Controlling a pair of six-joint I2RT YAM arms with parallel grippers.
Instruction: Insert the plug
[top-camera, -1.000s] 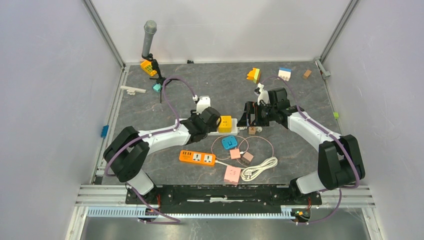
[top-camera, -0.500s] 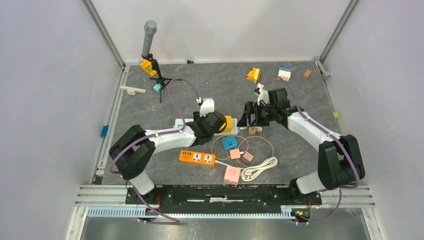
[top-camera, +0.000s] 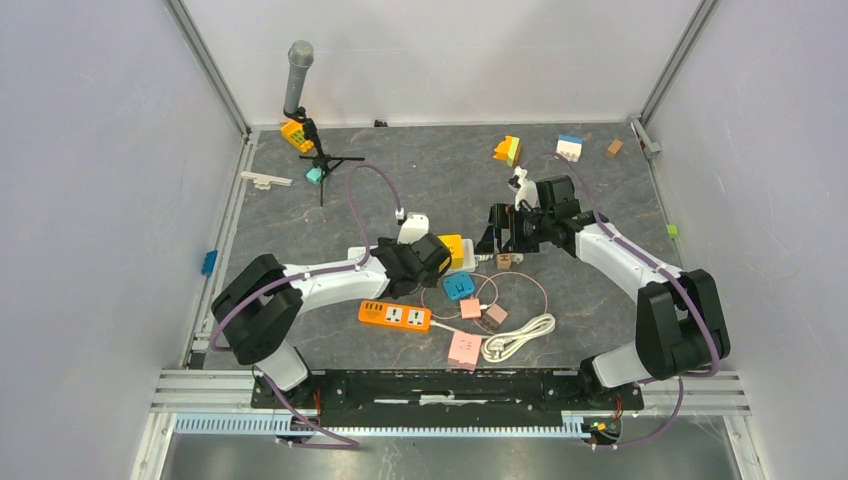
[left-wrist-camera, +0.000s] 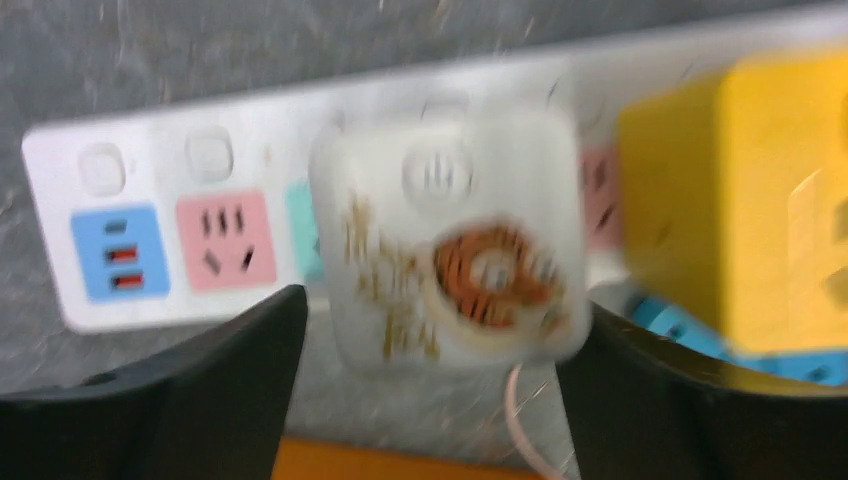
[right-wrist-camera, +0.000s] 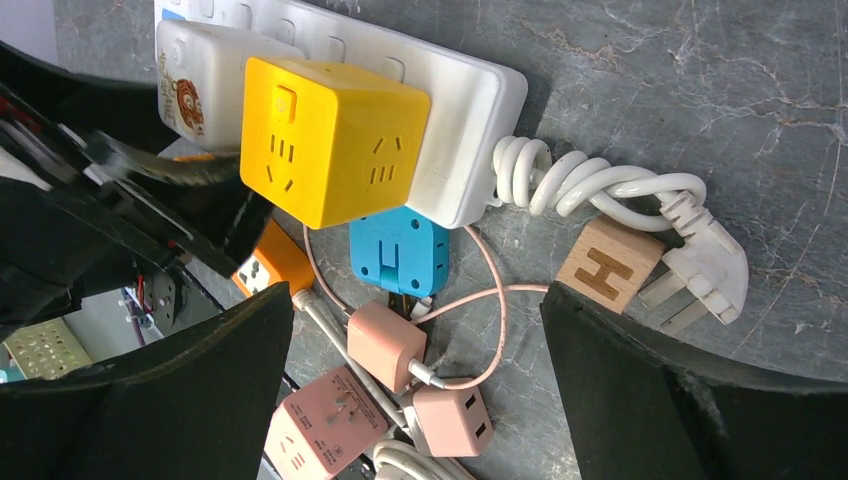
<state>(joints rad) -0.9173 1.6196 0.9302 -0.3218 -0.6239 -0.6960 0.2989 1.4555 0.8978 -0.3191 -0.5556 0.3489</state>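
A white power strip (left-wrist-camera: 200, 170) lies on the grey table; its left end shows in the top view (top-camera: 357, 252). A white plug with a tiger picture (left-wrist-camera: 450, 250) sits in it beside a yellow cube adapter (left-wrist-camera: 740, 200). My left gripper (left-wrist-camera: 430, 310) is open, its fingers low on either side of the white plug and apart from it. In the top view it (top-camera: 430, 262) hovers over the strip by the yellow cube (top-camera: 452, 248). My right gripper (right-wrist-camera: 415, 300) is open and empty, over the strip's right end (right-wrist-camera: 440, 90), and also sees the white plug (right-wrist-camera: 200, 75).
A blue adapter (top-camera: 459, 286), an orange power strip (top-camera: 395, 316), pink chargers (top-camera: 464, 348) and a coiled white cable (top-camera: 518, 338) lie in front of the strip. A wooden H block (right-wrist-camera: 610, 265) sits by the strip's cord. A microphone stand (top-camera: 298, 75) and toy blocks (top-camera: 508, 150) stand at the back.
My left gripper has moved a little nearer. The right arm has not moved.
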